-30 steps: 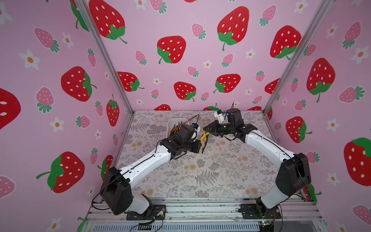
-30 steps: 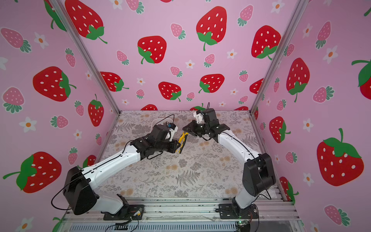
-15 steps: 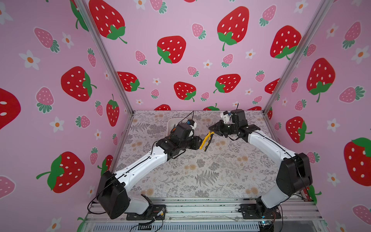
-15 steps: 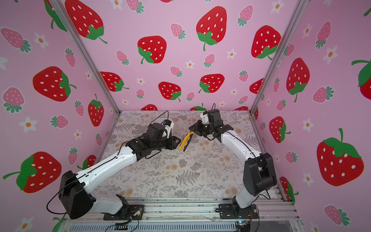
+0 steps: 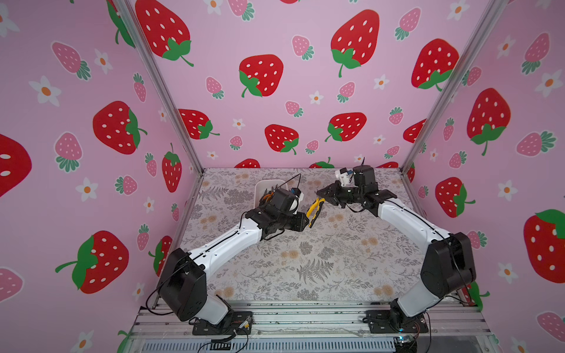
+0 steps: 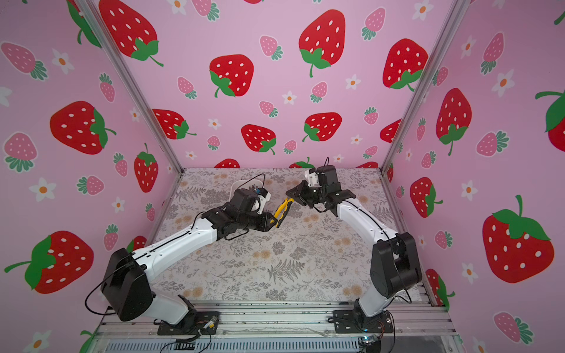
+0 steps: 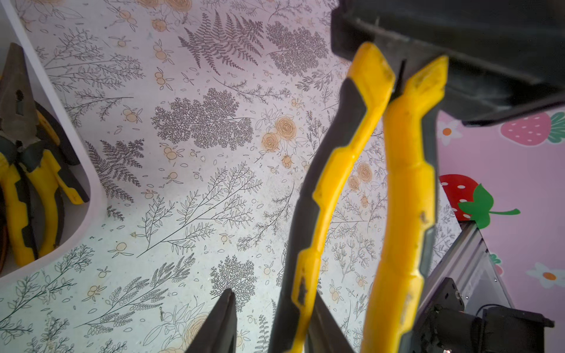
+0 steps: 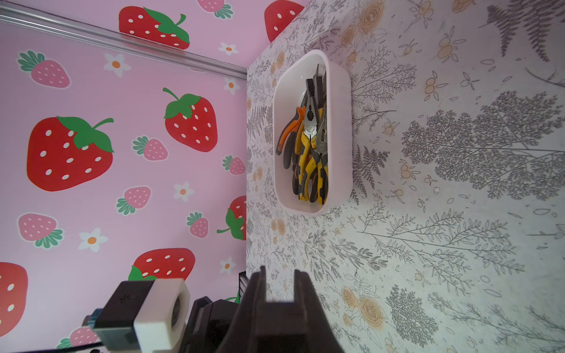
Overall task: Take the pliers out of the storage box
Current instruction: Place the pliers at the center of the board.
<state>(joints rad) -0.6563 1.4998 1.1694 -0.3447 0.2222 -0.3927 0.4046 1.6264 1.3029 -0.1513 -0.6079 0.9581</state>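
Fern-print tabletop, right gripper clamping yellow pliers, left gripper parted around one handle

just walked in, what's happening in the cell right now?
Looks like a mid-air handoff. The right gripper is shut on the head end of a yellow-and-black pair of pliers. The left gripper sits at the handle ends with its jaws apart, not clamping. The other pliers lie heaped in the storage box.
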